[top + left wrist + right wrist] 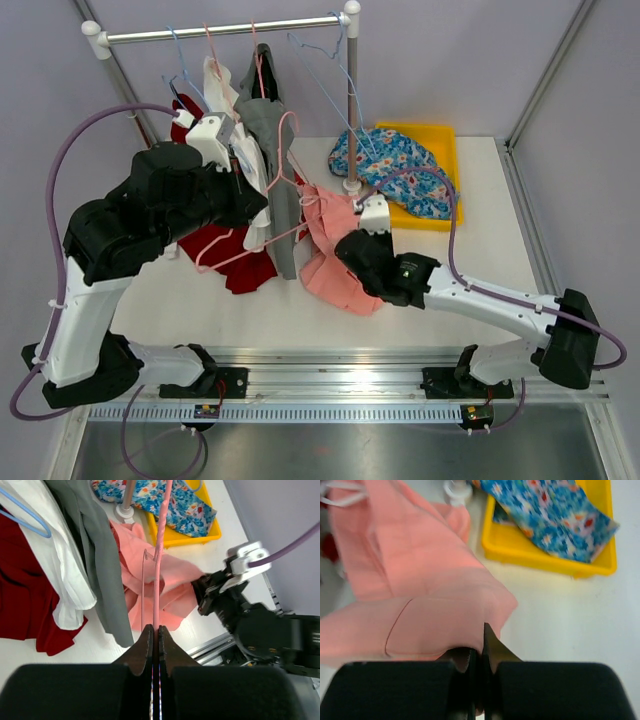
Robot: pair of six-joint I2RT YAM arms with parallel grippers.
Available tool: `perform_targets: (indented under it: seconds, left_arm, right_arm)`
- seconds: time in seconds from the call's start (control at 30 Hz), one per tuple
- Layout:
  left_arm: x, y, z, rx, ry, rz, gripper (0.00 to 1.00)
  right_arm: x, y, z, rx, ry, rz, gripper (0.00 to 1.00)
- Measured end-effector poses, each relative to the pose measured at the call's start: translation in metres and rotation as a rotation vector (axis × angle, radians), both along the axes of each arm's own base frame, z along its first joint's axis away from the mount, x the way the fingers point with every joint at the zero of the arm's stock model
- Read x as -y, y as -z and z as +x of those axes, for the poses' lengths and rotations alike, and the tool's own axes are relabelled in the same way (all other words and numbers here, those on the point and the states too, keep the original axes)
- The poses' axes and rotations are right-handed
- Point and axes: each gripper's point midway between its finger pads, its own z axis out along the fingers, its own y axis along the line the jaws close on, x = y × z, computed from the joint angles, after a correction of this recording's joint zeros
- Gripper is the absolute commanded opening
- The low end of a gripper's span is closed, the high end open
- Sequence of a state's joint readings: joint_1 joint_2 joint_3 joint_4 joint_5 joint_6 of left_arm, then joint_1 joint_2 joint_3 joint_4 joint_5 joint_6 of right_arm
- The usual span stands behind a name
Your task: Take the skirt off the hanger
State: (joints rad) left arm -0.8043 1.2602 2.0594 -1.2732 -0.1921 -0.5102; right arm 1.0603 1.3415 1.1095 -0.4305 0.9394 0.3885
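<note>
The white table (pixel 480 250) carries a clothes rail (pixel 230 30) hung with grey, white and dark red garments. The pink skirt (pixel 335 265) hangs in the air just beside the rail's post, near the yellow tray (pixel 445 135). The pink hanger (pixel 158 580) slants above it, its wire pinched tight between the closed fingers of the left gripper (pixel 155 630). The right gripper (pixel 476 647) is clamped on a fold of skirt cloth. Best to brace the hanger and draw the skirt slowly toward open table, watching for cloth snagging on the hanger's end
</note>
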Motion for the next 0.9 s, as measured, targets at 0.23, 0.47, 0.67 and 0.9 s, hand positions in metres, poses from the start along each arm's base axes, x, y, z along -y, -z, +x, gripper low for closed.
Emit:
perform_targets:
  seconds: [0.23,0.47,0.67,0.9]
  left_arm:
    - [0.002,-0.025,-0.006,0.044,0.028,-0.063,0.00]
    - [0.005,0.007,0.011,0.003,-0.019,0.018,0.00]
    - [0.003,0.013,0.026,0.026,-0.070,0.066,0.00]
    - [0.002,0.014,0.043,0.066,-0.107,0.119,0.00]
  right_arm:
    - [0.070,0.018,-0.020,-0.038,0.127,-0.016,0.00]
    - [0.127,-0.108,0.015,0.181,0.243,0.093,0.00]
    - [0.175,-0.228,0.081,0.352,0.357,0.117,0.00]
    - [0.200,-0.279,0.176,0.406,0.392,0.114,0.00]
